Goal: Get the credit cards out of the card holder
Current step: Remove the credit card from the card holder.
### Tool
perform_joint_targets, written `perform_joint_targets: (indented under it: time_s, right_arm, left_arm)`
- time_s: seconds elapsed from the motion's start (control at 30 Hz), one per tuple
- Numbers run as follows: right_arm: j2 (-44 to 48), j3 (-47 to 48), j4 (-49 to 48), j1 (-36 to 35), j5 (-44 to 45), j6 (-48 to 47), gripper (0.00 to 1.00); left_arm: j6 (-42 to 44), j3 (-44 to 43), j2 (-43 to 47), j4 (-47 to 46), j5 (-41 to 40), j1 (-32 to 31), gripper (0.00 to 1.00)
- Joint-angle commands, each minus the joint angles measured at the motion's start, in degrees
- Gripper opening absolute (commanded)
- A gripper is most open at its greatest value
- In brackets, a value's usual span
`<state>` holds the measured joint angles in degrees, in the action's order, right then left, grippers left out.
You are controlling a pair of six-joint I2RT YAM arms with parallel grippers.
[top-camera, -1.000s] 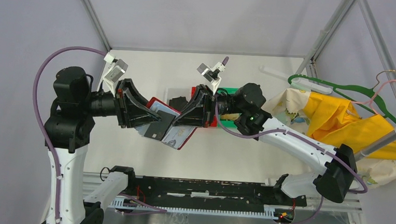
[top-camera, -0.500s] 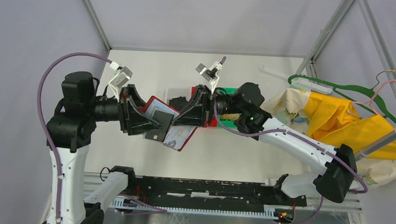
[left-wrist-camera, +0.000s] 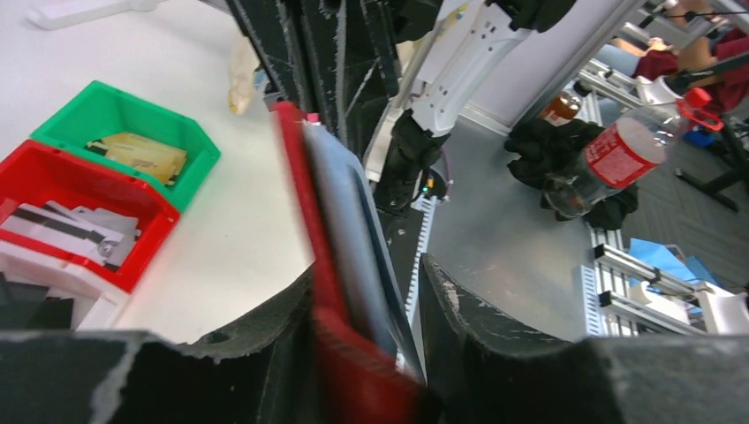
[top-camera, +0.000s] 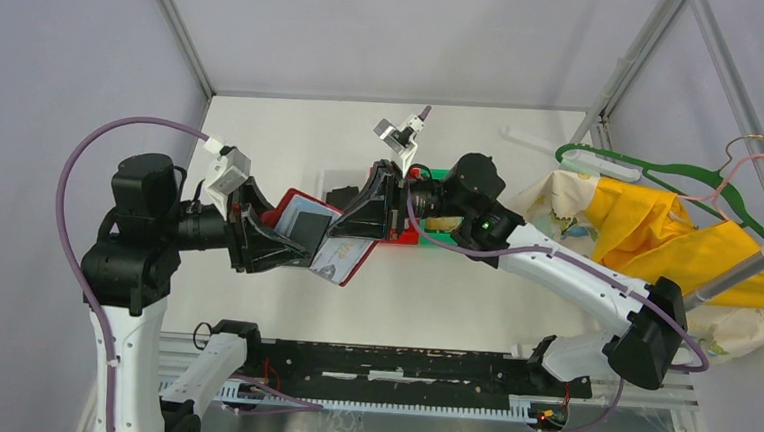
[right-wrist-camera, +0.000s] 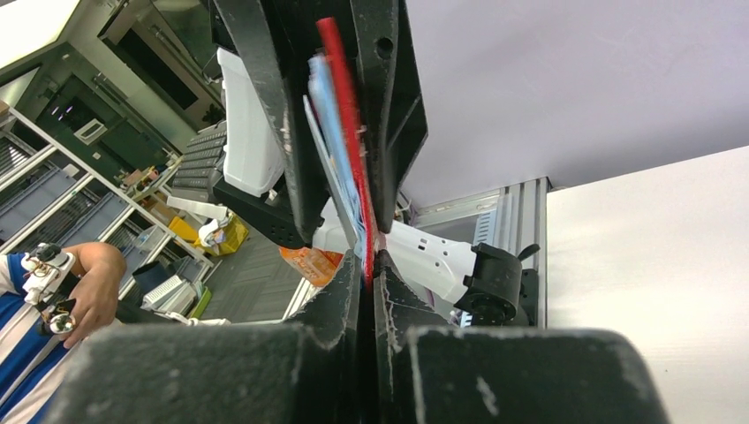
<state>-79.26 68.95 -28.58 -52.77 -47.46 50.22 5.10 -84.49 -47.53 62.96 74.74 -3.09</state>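
The red card holder hangs open above the table between both arms, its pale blue-grey leaves facing up. My right gripper is shut on its right edge; the right wrist view shows the red cover pinched between the fingertips of that gripper. My left gripper straddles the holder's left part. In the left wrist view the red cover lies against one finger, and a slit of light separates the leaves from the other finger. I can see a dark grey card inside the holder, but otherwise I cannot tell credit cards from leaves there.
A red bin with grey striped cards and a green bin with a tan item stand behind the holder. A black wallet lies near them. Yellow cloth and a green hanger fill the right side.
The left arm has swung down and back toward its base, its jaws widening. The right gripper keeps its grip and has shifted slightly left.
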Motion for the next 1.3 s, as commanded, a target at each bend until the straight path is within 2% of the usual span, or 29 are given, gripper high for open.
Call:
perform_joint_targets:
  time_s: [0.0, 0.1, 0.2, 0.3, 0.43, 0.5, 0.57, 0.63, 0.8, 0.93, 1.1, 1.27]
  right_arm:
    - [0.43, 3.05, -4.62, 0.40, 1.81, 1.47, 0.00]
    - [0.40, 2.36, -5.59, 0.39, 1.65, 1.97, 0.00]
    - [0.60, 1.72, -6.61, 0.39, 1.11, 2.28, 0.00]
    - [0.68, 1.32, -7.23, 0.40, -0.09, 2.20, 0.00]
    - [0.67, 0.49, -9.12, 0.43, -2.18, 2.45, 0.00]
    - [0.77, 0.35, -9.91, 0.39, -3.25, 2.76, 0.00]
    - [1.15, 0.22, -9.54, 0.39, -3.68, 2.33, 0.00]
    - [1.68, 0.06, -9.28, 0.39, -3.86, 1.97, 0.00]
    - [2.07, 0.05, -9.36, 0.39, -4.54, 1.82, 0.00]
    - [2.08, 0.06, -9.52, 0.39, -5.18, 1.88, 0.00]
    - [1.91, -0.04, -9.58, 0.42, -5.60, 2.07, 0.00]
    - [1.76, -0.02, -9.64, 0.41, -6.06, 2.02, 0.00]
  left_arm:
    - [6.42, -0.77, -1.58, 1.86, -5.88, -0.07, 0.45]
    - [5.69, -1.11, -1.95, 0.34, -9.60, -0.07, 0.42]
    - [4.76, -1.47, -1.66, -0.54, -9.61, -0.07, 0.40]
    - [3.57, -2.42, -1.95, -0.63, -4.84, -0.07, 0.40]
    - [5.32, -4.19, -3.21, 0.86, 6.84, -0.12, 0.37]
    - [1.15, -4.09, -3.94, -3.38, 8.48, -0.12, 0.36]
    - [-1.90, -4.13, -4.70, -6.06, 8.04, -0.07, 0.35]
    - [-1.41, -4.15, -4.94, -6.18, 6.23, -0.07, 0.35]
    - [-0.53, -3.96, -4.54, -6.87, -2.61, -0.12, 0.34]
    - [0.20, -4.46, -4.35, -6.99, -7.79, -0.15, 0.40]
    - [0.00, -4.34, -4.13, -7.54, -7.96, -0.09, 0.44]
    - [-0.28, -4.27, -4.16, -7.41, -4.74, -0.12, 0.42]
